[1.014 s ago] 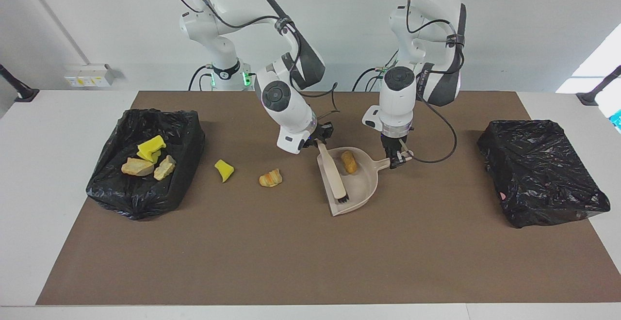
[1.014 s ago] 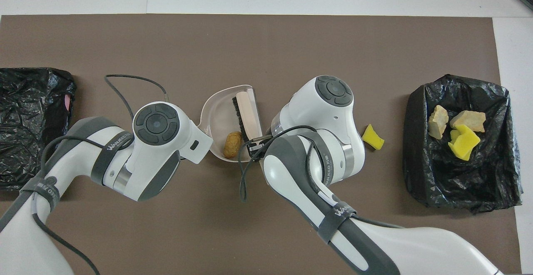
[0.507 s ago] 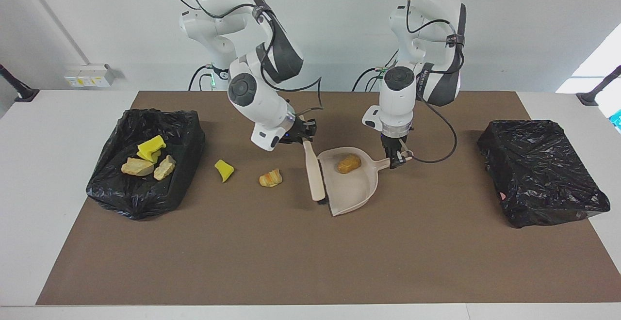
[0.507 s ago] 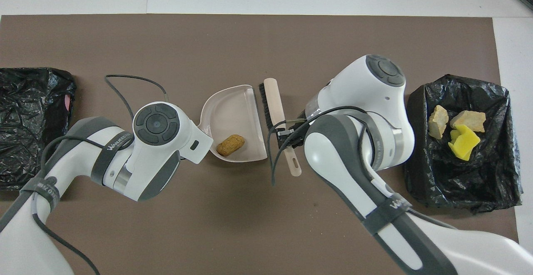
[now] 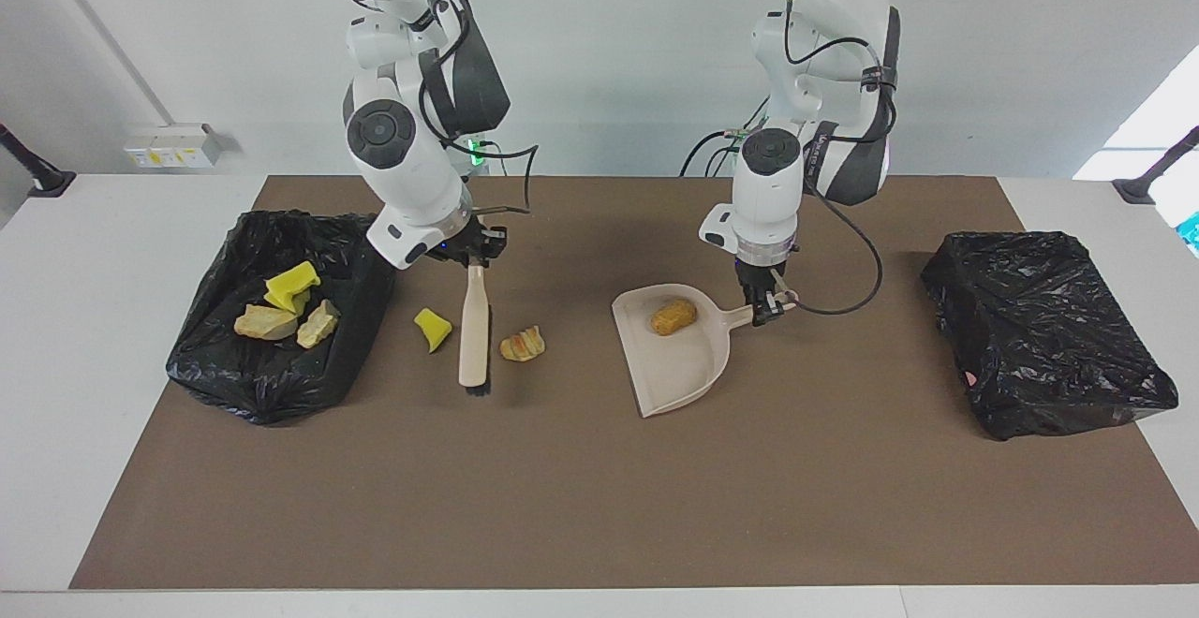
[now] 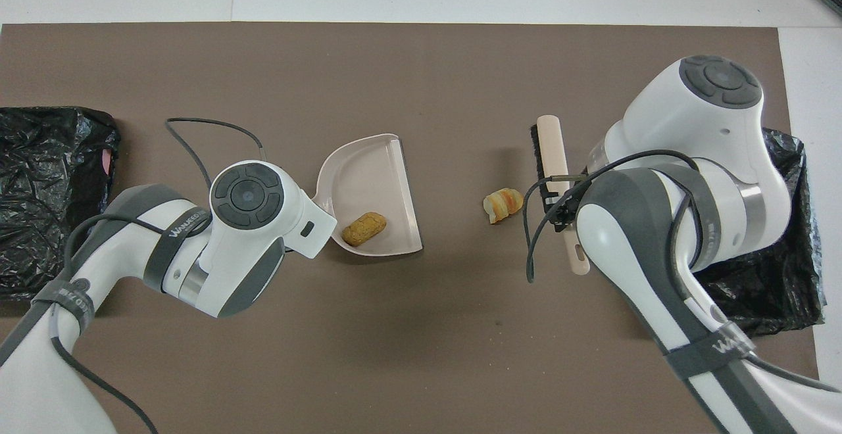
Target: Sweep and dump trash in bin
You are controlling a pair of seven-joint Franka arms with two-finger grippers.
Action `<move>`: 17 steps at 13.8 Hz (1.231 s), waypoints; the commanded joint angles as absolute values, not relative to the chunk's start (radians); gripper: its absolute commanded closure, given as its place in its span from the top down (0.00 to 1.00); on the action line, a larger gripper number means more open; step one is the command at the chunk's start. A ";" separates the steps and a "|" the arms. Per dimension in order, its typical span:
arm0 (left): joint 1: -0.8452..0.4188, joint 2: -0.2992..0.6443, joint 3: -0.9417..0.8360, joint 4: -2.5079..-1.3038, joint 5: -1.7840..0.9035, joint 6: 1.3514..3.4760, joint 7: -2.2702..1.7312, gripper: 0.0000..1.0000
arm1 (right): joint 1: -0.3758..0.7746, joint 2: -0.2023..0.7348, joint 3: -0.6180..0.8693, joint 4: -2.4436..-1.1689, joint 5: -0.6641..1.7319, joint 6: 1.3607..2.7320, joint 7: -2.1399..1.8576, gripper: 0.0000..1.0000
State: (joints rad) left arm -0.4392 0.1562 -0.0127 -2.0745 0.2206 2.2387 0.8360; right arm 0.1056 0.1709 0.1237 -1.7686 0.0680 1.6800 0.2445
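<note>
My right gripper (image 5: 475, 260) is shut on the handle of the beige brush (image 5: 474, 323), whose black bristles hang high over the mat between a yellow sponge bit (image 5: 432, 328) and an orange-brown lump (image 5: 522, 345). Overhead, the brush (image 6: 550, 151) stands beside that lump (image 6: 503, 204), on its right arm's side. My left gripper (image 5: 770, 304) is shut on the handle of the beige dustpan (image 5: 679, 370), which lies flat on the mat with a brown lump (image 5: 673, 316) in it. The black-lined bin (image 5: 281, 375) at the right arm's end holds a yellow sponge (image 5: 292, 286) and tan chunks (image 5: 267, 322).
A second bin wrapped in black plastic (image 5: 1044, 328) stands at the left arm's end of the brown mat. In the overhead view the right arm covers most of the bin (image 6: 756, 289) with trash, and the left wrist hides its own gripper.
The right arm swung the brush out of the dustpan and carried it toward its own end of the table, past the orange-brown lump. The lump in the pan rolled slightly. The left arm stayed.
</note>
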 commanded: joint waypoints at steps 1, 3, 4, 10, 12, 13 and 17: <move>-0.443 0.127 -0.008 -2.112 0.241 2.266 0.805 0.00 | 0.008 0.103 0.140 -1.879 0.015 1.690 0.250 0.00; -0.442 0.127 -0.008 -2.112 0.241 2.266 0.802 0.00 | -0.037 0.033 0.141 -2.013 0.014 1.767 0.203 0.00; -0.442 0.127 -0.008 -2.112 0.241 2.266 0.802 0.00 | -0.040 -0.019 0.141 -2.116 0.014 1.851 0.193 0.00; -0.442 0.127 -0.008 -2.112 0.241 2.266 0.802 0.00 | -0.051 -0.135 0.141 -2.382 -0.008 2.110 0.124 0.00; -0.440 0.127 -0.008 -2.114 0.241 2.266 0.802 0.00 | -0.031 -0.095 0.146 -2.370 -0.014 2.135 0.136 0.00; -0.440 0.127 -0.008 -2.115 0.241 2.266 0.802 0.00 | 0.007 -0.081 0.146 -2.358 -0.014 2.149 0.150 0.00; -0.440 0.127 -0.008 -2.115 0.241 2.264 0.802 0.00 | 0.067 0.046 0.152 -2.235 -0.009 2.126 0.181 0.00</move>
State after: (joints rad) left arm -0.4392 0.1561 -0.0124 -2.0754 0.2206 2.2388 0.8279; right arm 0.0637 -0.0356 0.1430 -2.3215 0.0075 2.1408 0.1694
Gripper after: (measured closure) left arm 0.687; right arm 0.744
